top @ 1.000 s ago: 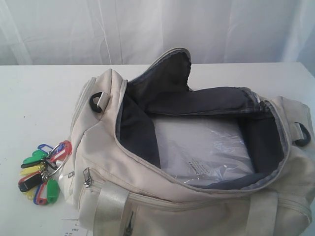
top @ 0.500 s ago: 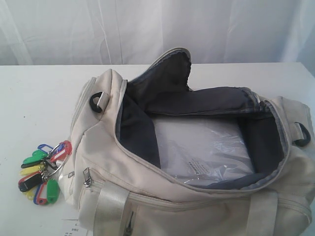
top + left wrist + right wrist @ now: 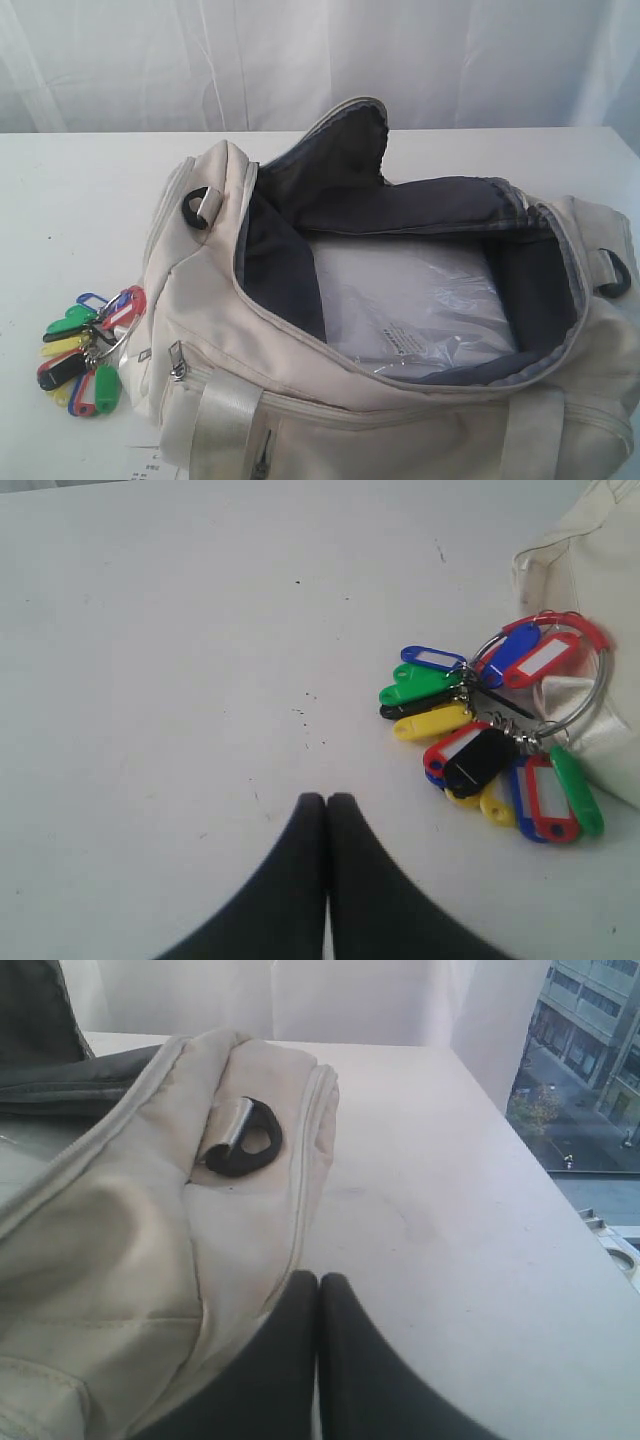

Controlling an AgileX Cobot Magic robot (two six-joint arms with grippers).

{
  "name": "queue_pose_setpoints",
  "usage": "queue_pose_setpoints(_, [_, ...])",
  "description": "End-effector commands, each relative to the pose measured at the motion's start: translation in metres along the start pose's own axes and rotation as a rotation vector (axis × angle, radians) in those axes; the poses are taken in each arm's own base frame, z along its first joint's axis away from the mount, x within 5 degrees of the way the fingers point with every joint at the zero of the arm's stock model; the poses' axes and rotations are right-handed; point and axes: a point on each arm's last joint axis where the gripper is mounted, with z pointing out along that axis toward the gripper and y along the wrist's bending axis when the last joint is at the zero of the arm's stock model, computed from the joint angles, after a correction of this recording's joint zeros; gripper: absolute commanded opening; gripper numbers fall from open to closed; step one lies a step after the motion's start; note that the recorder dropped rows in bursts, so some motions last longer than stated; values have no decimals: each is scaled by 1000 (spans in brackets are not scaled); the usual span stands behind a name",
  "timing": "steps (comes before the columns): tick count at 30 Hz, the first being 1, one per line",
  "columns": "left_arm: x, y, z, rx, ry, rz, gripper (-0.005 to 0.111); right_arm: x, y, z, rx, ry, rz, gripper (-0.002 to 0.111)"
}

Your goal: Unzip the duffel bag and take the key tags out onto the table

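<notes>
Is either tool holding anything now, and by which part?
Nothing is held. Both are shut and empty: the left tool near the key tags, the right tool beside the duffel bag.

The duffel bag (image 3: 200, 300) is matt cream cloth, its lining (image 3: 400, 205) dark grey fabric, its webbing strap (image 3: 225, 415) faintly shiny. At its 8 o'clock, the key tags (image 3: 85, 350) are glossy plastic on a shiny metal ring (image 3: 602, 690). The table (image 3: 70, 200) is smooth, matt white.

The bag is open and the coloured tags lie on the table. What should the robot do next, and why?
Probably nothing but rest both arms: the bag gapes unzipped, the key tags lie on the table beside it, and the left gripper and right gripper are shut, holding nothing.
</notes>
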Motion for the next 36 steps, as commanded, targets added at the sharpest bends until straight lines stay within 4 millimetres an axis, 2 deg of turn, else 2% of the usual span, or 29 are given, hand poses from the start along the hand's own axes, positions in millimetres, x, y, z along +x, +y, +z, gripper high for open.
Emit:
queue_pose_setpoints(1, [1,0,0,0,0,-8,0,1,0,0,2,-4,17,0])
queue_pose_setpoints(9, [1,0,0,0,0,-8,0,1,0,0,1,-4,66,0])
queue_pose_setpoints(36, [1,1,0,-21,2,-16,0,1,2,0,-30,-2,58,0])
